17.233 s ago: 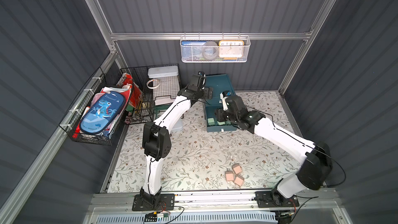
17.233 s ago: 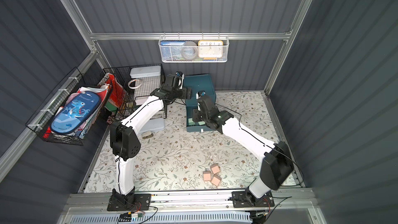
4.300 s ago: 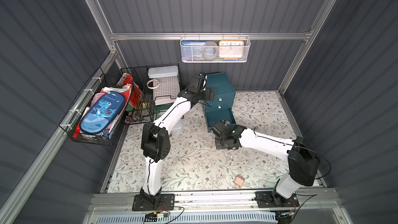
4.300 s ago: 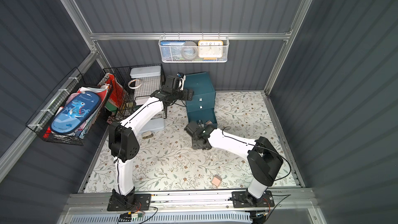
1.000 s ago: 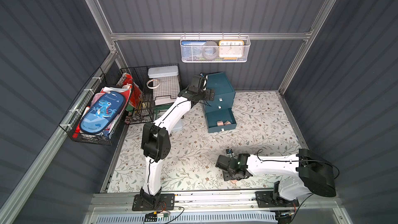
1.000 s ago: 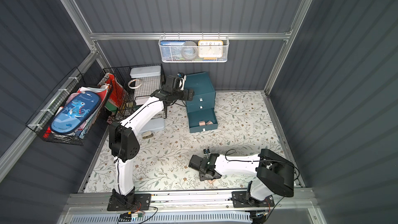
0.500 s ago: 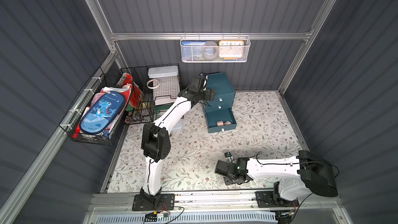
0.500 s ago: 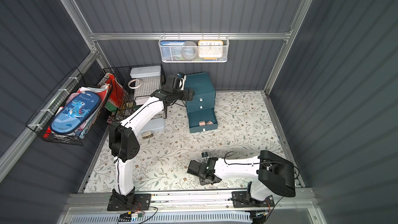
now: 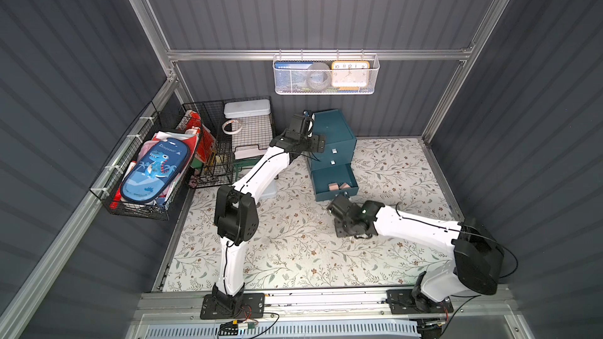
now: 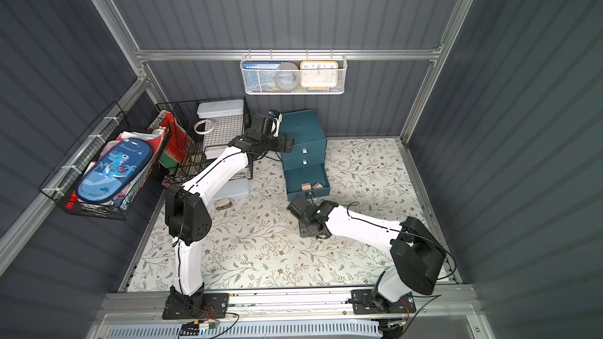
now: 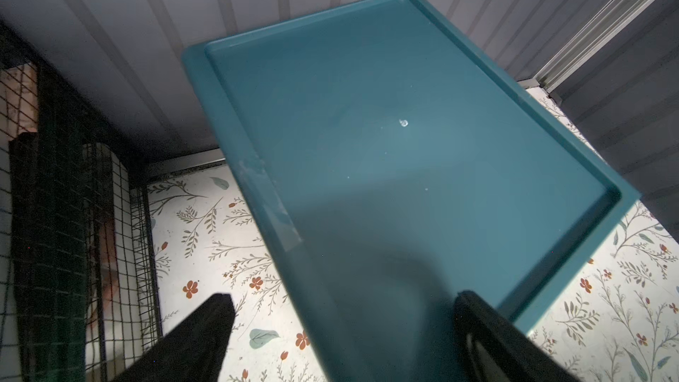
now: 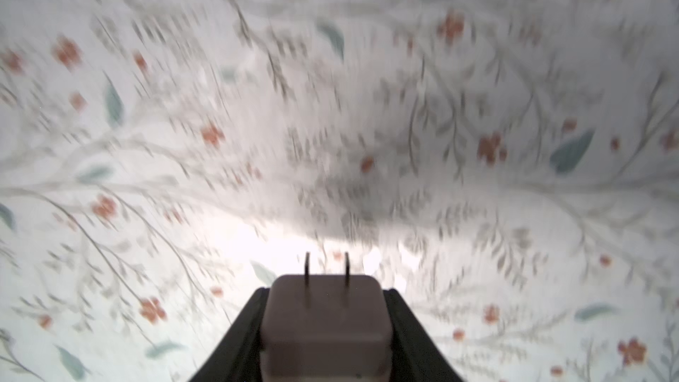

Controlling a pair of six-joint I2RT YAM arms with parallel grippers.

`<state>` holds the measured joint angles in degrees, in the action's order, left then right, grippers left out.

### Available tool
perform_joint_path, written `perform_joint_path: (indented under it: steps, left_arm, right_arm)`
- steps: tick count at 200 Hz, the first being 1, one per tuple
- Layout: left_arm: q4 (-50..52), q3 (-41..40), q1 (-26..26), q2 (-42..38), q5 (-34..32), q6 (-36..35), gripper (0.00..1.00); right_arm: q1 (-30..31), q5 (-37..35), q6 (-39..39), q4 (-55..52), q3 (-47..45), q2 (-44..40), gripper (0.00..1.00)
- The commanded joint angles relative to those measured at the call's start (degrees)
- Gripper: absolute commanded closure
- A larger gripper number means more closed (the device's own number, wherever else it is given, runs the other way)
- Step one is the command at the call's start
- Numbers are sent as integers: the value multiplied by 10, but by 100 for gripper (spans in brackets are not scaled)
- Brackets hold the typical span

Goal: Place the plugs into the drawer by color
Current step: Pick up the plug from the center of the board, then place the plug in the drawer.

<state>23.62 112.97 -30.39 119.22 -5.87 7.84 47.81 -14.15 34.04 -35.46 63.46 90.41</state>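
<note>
The drawer (image 9: 332, 132) is a dark teal cabinet at the back; its bottom drawer (image 9: 334, 181) is pulled out. Two pale pink plugs (image 9: 332, 186) (image 9: 344, 185) lie inside it, seen in both top views (image 10: 305, 186). My right gripper (image 12: 327, 290) is shut on a third pale pink plug (image 12: 325, 325), prongs pointing forward, above the floral mat. In both top views this gripper (image 9: 339, 205) (image 10: 298, 207) hovers just in front of the open drawer. My left gripper (image 11: 343, 301) stands open astride the cabinet's top (image 11: 385, 123) left edge (image 9: 306, 122).
A black wire rack (image 9: 228, 138) stands left of the cabinet. A wall basket holds a blue dinosaur pencil case (image 9: 150, 167). A white mesh basket (image 9: 324, 75) hangs on the back wall. A pale box (image 9: 269, 190) and a small object (image 10: 223, 204) lie under the left arm.
My right gripper closed on the pink plug near the front edge, then lifted and carried it back toward the open drawer. The left arm has not moved.
</note>
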Motion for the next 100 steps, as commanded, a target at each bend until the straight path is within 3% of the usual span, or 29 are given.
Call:
perform_joint_path:
  steps: [1,46,100]
  left_arm:
    - [123,-32,-11,26,-2,-35,2]
    - [121,-39,-11,27,-1,-34,2]
    - [123,-42,-11,25,2,-35,2]
  right_arm:
    - [-48,-2,-105,57,89,70,76]
    - [-81,-3,-152,131,219,197,76]
    - [-85,-11,-162,201,245,272,74]
